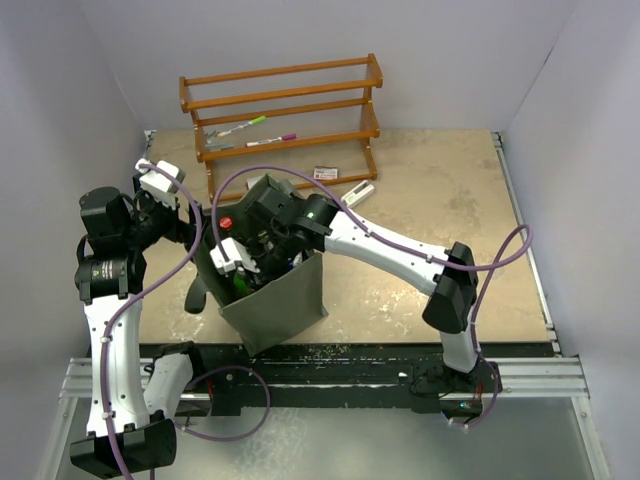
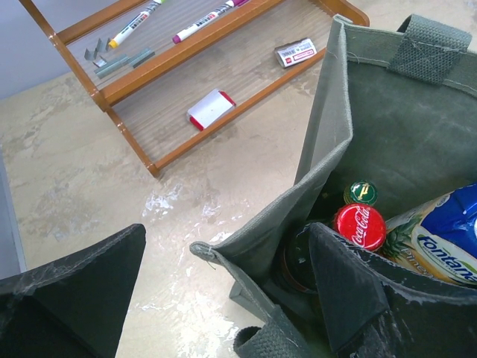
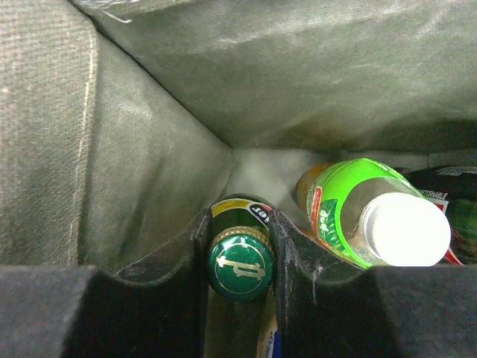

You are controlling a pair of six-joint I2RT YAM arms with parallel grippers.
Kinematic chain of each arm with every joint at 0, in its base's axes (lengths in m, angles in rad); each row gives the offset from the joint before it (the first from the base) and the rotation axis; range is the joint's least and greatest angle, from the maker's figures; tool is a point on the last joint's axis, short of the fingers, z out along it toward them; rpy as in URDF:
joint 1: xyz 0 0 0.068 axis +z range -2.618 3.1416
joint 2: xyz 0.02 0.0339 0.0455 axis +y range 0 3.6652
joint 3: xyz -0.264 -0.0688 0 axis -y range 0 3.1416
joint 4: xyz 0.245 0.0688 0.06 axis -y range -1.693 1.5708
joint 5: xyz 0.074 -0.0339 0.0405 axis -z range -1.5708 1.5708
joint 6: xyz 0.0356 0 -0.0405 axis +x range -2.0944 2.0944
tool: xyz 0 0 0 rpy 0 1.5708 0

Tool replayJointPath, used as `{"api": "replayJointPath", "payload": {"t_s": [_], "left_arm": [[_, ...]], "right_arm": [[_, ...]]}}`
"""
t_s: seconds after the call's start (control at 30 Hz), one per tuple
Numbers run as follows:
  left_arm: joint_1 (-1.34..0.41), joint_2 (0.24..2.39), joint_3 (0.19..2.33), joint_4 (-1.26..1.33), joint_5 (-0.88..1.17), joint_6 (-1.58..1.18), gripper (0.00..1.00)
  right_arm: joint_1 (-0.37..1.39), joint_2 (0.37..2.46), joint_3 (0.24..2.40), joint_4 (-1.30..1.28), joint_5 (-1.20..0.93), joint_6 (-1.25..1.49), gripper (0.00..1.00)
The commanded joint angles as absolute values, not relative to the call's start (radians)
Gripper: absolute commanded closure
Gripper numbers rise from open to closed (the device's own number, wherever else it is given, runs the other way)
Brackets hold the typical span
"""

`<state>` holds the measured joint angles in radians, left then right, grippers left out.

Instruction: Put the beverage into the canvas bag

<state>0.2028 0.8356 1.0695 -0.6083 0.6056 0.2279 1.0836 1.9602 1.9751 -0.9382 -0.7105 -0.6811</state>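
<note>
The right gripper (image 3: 238, 227) pinched one green-capped bottle (image 3: 240, 270) (crimped metal) between its jaws, one white-capped plastic bottle (image 3: 373, 224) beside them. The left gripper (image 2: 223, 250) gaped wide, jaws astride one cloth wall of the canvas bag (image 2: 387, 127).

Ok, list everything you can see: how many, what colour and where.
canvas bag: one, grey-green, near edge of the table
green-capped bottles: two, dark green, upright in the bag
cola bottle: one, red cap, in the bag
white-capped bottle: one, green label, leaning in the bag
Fontana pack: one, blue-white, in the bag
wooden rack: one, orange-brown, back of the table
markers: two, white, on the rack
staple strips: a few, grey, on the rack
box: one, grey with red label, by the rack
white block: one, red-edged, by the rack
left claw: one, black, open, astride the bag's rim
right claw: one, black, shut on one green-capped bottle
</note>
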Motion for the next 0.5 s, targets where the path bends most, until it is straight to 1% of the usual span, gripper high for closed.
{"api": "replayJointPath", "payload": {"t_s": [0.0,0.17,0.33,0.47], "left_arm": [[0.209,0.833,1.08,-0.573,0.602,0.233,0.06],[0.209,0.833,1.086,-0.573,0.573,0.221,0.06],[0.21,0.834,1.086,-0.573,0.57,0.221,0.06],[0.21,0.832,1.085,-0.575,0.572,0.221,0.06]], "right_arm": [[1.083,1.855,1.922,-0.847,-0.782,-0.687,1.0],[1.08,1.816,1.823,-0.762,-0.747,-0.689,1.0],[1.073,1.814,1.771,-0.77,-0.731,-0.735,1.0],[1.073,1.835,1.749,-0.78,-0.702,-0.745,0.95]]}}
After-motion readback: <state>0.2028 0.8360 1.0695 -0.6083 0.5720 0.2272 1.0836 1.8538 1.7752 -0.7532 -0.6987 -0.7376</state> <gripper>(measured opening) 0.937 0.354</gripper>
